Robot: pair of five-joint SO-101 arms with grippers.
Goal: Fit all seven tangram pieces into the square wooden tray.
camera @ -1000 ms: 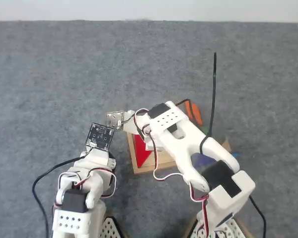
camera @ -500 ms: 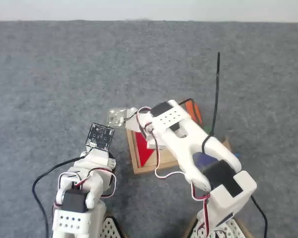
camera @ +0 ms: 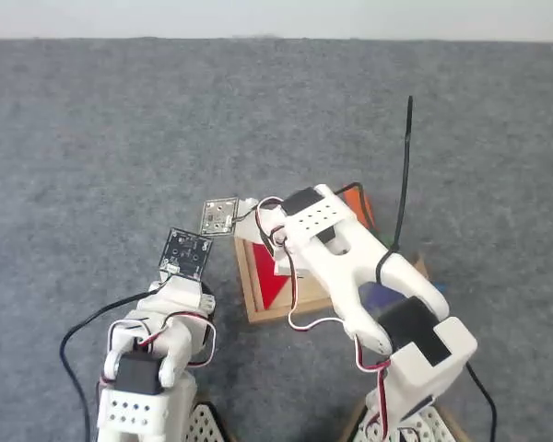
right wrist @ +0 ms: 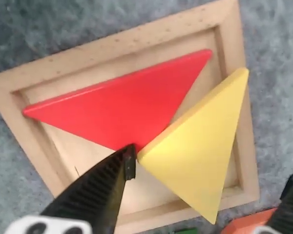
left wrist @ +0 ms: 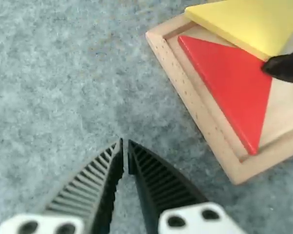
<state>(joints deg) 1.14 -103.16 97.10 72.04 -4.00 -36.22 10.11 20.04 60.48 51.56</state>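
The square wooden tray (right wrist: 112, 46) sits on the grey table (camera: 120, 138) toward its near edge, with the right arm (camera: 350, 267) stretched over most of it, and it holds two pieces. A red triangle (right wrist: 122, 107) lies flat on the tray floor. Its long edge runs along the tray wall on the left arm's side and its square corner points to the tray's middle. A yellow triangle (right wrist: 200, 156) of about the same size has one corner meeting the red one's point near the middle. Another tip rides up over the tray's rim, so it sits tilted rather than bedded in. Both pieces are smooth, glossy and solid in colour; the tray is pale wood with a raised frame and a bare floor between the pieces. The right gripper (right wrist: 210, 175) hangs over the tray with its jaws wide apart around the yellow triangle. One black fingertip (right wrist: 129, 163) touches the triangle's corner and the other finger stands clear of its edge. An orange piece (right wrist: 246, 225) lies on the table just outside the tray's far side, with a sliver of green beside it. The left gripper (left wrist: 124, 144) points down at the table near a corner of the tray, its jaws closed to a thin slit with nothing between them.
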